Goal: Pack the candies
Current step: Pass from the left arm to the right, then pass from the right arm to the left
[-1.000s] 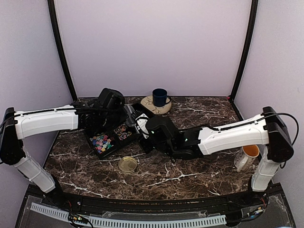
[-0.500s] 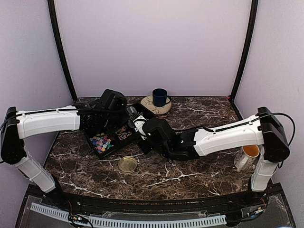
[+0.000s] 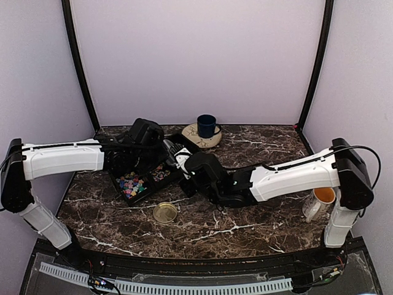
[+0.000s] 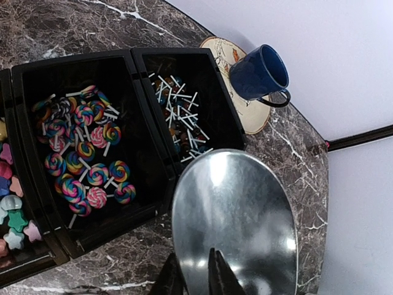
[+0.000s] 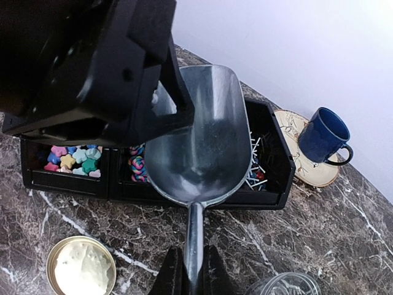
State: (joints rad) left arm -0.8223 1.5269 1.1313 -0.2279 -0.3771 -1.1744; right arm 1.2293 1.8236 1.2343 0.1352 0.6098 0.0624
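White arms point(image 3: 61, 158), black joints point(image 3: 11, 179)

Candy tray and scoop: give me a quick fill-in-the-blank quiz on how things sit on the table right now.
1. The tray has ___ compartments.
2. The lollipops lie in the ___ compartment.
3. The right end effector grips the scoop by its ___.
4. The colour of the mug is ___.
Missing words: three; middle; handle; blue.
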